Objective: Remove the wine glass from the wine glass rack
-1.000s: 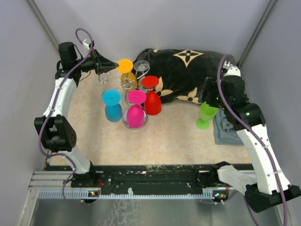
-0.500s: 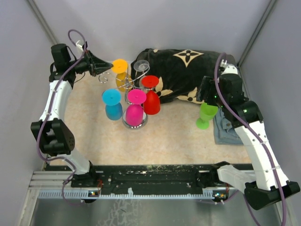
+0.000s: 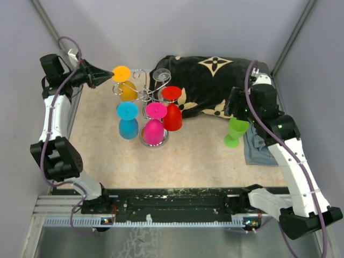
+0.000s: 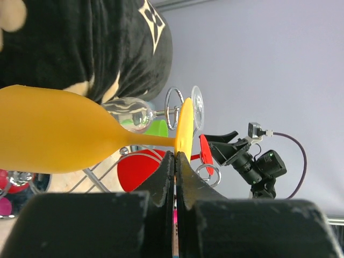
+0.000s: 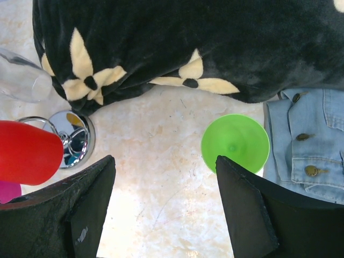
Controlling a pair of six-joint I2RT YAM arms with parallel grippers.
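The wine glass rack, a silver wire stand on a round chrome base, holds blue, pink, red and clear glasses upside down. My left gripper is shut on the foot rim of a yellow wine glass, held at the rack's far left. In the left wrist view the closed gripper pinches the yellow foot disc, with the yellow bowl at left. My right gripper is open and empty above the table. A green glass stands upright beside it.
A black patterned blanket lies behind the rack. Blue denim cloth lies right of the green glass. Grey walls close in on three sides. The rack's chrome base shows at the left of the right wrist view.
My left arm has swung left, carrying the yellow glass leftward away from the rack's centre. The right arm has stayed almost still over the green glass.
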